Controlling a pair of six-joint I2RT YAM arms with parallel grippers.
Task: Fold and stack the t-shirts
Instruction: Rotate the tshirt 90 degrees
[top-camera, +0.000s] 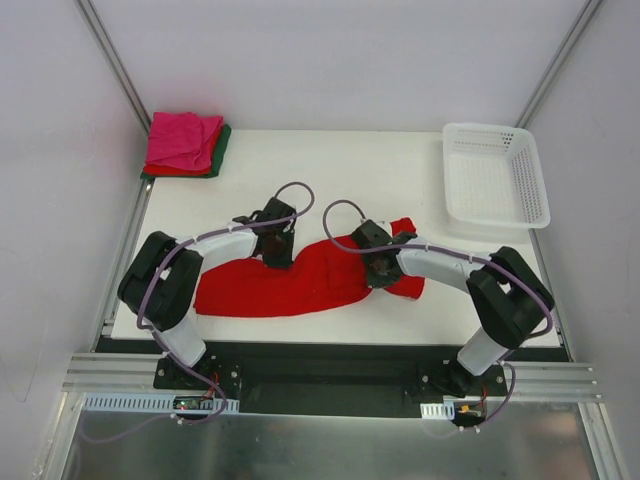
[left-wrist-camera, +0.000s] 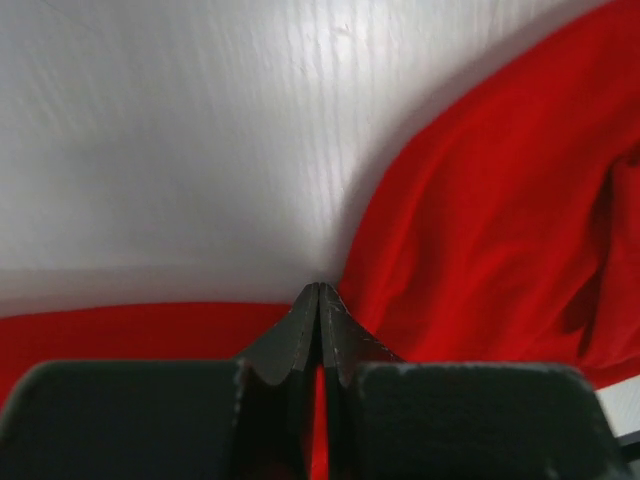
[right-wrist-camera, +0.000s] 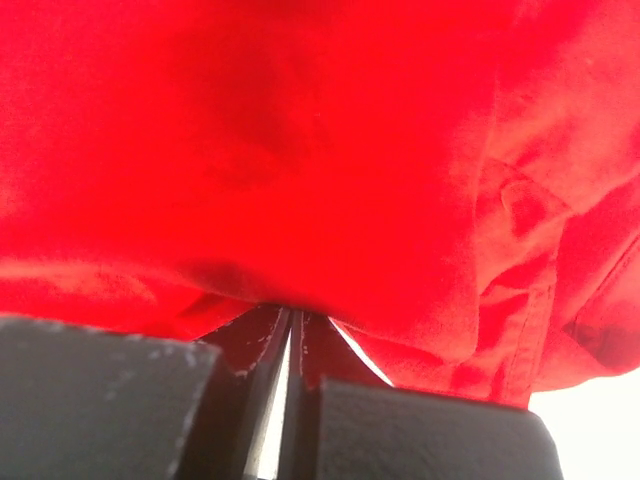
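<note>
Lying bunched lengthwise across the near half of the flat white table (top-camera: 330, 160), the large bright red cloth t-shirt (top-camera: 300, 285) was not yet folded. The left gripper (top-camera: 278, 248) was clenched on its far edge with a sliver of red between the fingers, probably to draw that edge over. The right gripper (top-camera: 380, 272) was clenched too, low at the sleeve end; whether it pinched cloth could not be told. The folded stack of magenta, red and dark green t-shirts (top-camera: 185, 143) sat at the far left corner, well apart.

Left claw (top-camera: 277, 252) and right claw (top-camera: 381, 271) on red t-shirt (top-camera: 290, 287), folded stack (top-camera: 185, 143) back-left, basket (top-camera: 495, 180) back-right
</note>
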